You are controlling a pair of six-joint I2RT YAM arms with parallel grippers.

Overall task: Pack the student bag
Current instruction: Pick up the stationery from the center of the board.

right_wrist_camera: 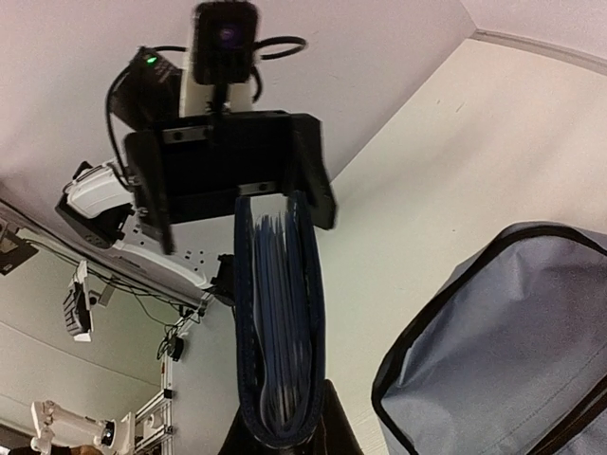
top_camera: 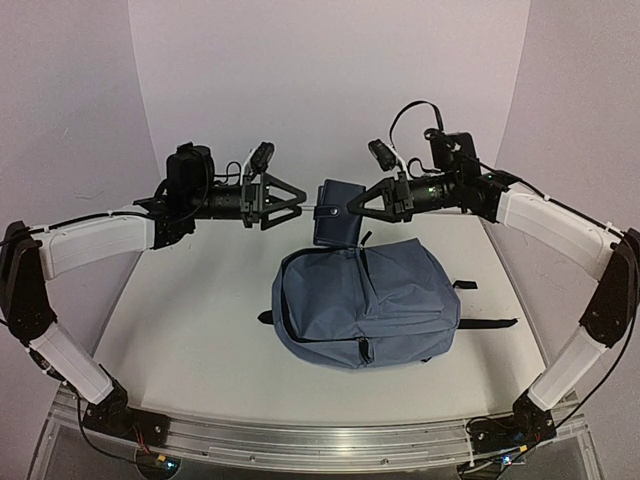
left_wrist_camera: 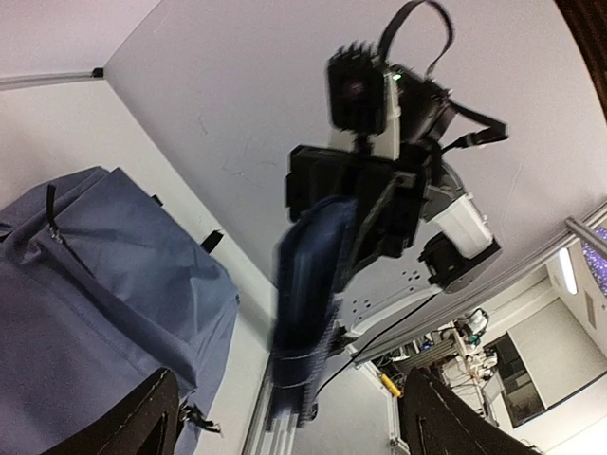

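Student bag (top_camera: 370, 300), a large soft slate-blue fabric backpack with black straps and zippers, is lying flat just below and nearward of the right gripper (top_camera: 352, 207). Judging it limp and light: the fabric is likely sagging shut, so the black-trimmed mouth rim (top_camera: 320, 256) is looking like the best hold. Right gripper is clamping a dark navy book (top_camera: 335, 228) by one edge above that rim. Left gripper (top_camera: 298, 200), facing the book's opposite edge, is standing spread, gripping nothing.
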